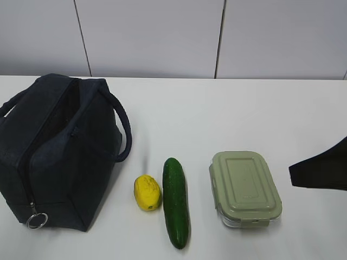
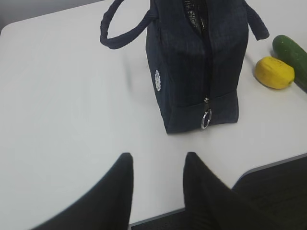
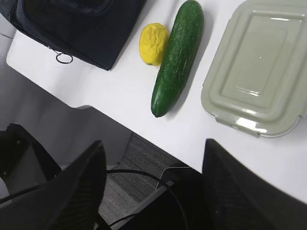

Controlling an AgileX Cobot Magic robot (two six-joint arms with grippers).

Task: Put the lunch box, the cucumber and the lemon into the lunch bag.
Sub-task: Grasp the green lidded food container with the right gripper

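There was one lunch bag (image 1: 59, 151) on the table, and it had two loop handles and one metal ring pull (image 1: 37, 220). Beside it lay one lemon (image 1: 147, 192), one cucumber (image 1: 176, 202) and one lunch box (image 1: 245, 188) with a single green lid. Two grippers were in view, the left gripper (image 2: 157, 165) and the right gripper (image 3: 153, 153).

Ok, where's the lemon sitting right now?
The lemon lies on the table in the exterior view, left of centre near the front edge, between the lunch bag on its left and the cucumber close on its right.
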